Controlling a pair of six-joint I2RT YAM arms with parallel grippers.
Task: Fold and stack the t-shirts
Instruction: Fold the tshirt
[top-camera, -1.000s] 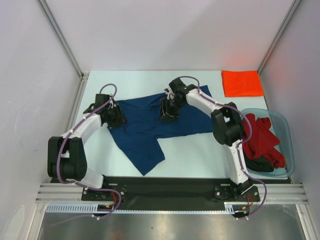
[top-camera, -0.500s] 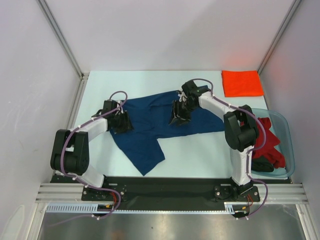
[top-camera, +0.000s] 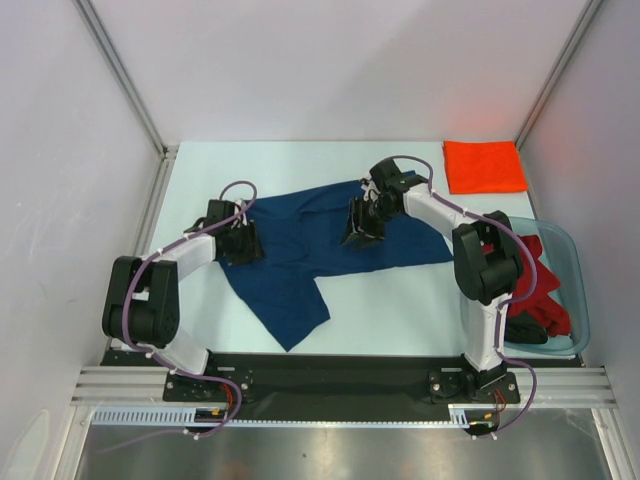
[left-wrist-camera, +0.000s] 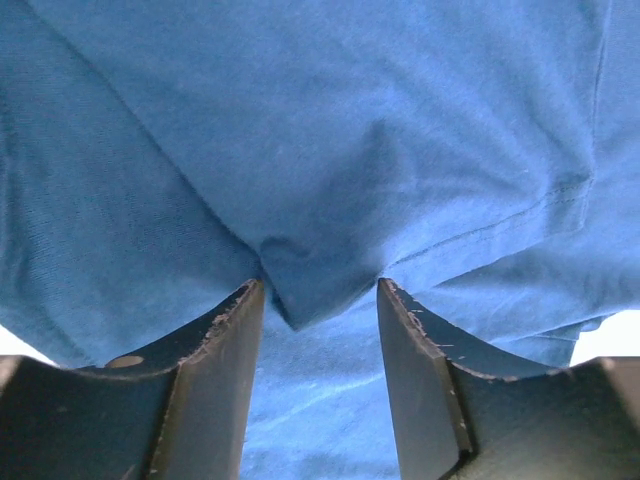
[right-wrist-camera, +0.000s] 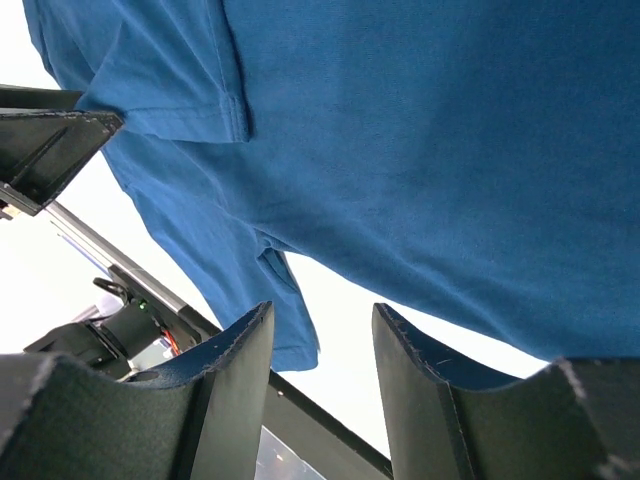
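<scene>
Black left gripper (top-camera: 240, 246): at the shirt's left edge, fingers (left-wrist-camera: 215, 340) apart, with a puckered fold of cloth between the tips.
Navy t-shirt (top-camera: 300, 262): spread flat in the middle of the table (top-camera: 390, 310), one flap reaching toward the near edge.
Right gripper (top-camera: 360, 230): over the shirt's middle, jaws apart above the cloth.
Orange t-shirt (top-camera: 484, 166): folded, in the far right corner.
Tub (top-camera: 572, 250): at the right edge, holding a red t-shirt (top-camera: 548, 290) and a dark t-shirt (top-camera: 525, 330).

navy shirt (top-camera: 290, 265): plain dark blue | orange shirt (top-camera: 484, 166): bright, plain | red shirt (top-camera: 541, 276): plain | tub (top-camera: 577, 272): clear bluish | table (top-camera: 400, 300): pale blue-white
</scene>
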